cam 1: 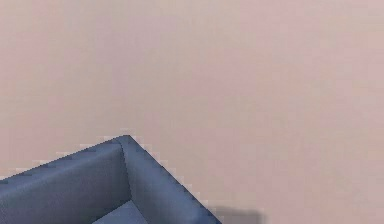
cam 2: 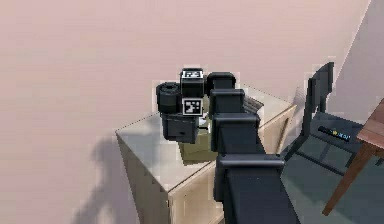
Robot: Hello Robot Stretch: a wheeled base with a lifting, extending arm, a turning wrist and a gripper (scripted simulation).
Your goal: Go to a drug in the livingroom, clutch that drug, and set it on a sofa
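Forward view: a plain pink wall (cam 1: 220, 70) takes up most of the scene, and the corner of a blue sofa (cam 1: 70, 185) rises from the bottom left, its backrest edge running diagonally down toward the middle of the bottom edge. Arm side view: the same pink wall stands behind a pale beige cabinet whose flat tabletop (cam 2: 145, 135) sits left of centre, with one corner turned toward the camera. To its right is a dark chair with an upright backrest, and beyond that, at the right edge, is part of a brown wooden piece of furniture (cam 2: 368, 135). The dark, square-sectioned arm (cam 2: 245, 165) climbs from the bottom edge and reaches out over the tabletop. At its far end are two white marker squares (cam 2: 191, 90), and just left of them is a dark head carrying the fingers (cam 2: 164, 99). I cannot tell how the fingers are set, nor whether they hold anything, since the tabletop lies right behind them. A small olive-coloured block (cam 2: 190, 148) lies on the tabletop just below the fingers and against the arm's left side. It may be the drug, but its shape is too vague to say so. Whether it touches the fingers cannot be told.
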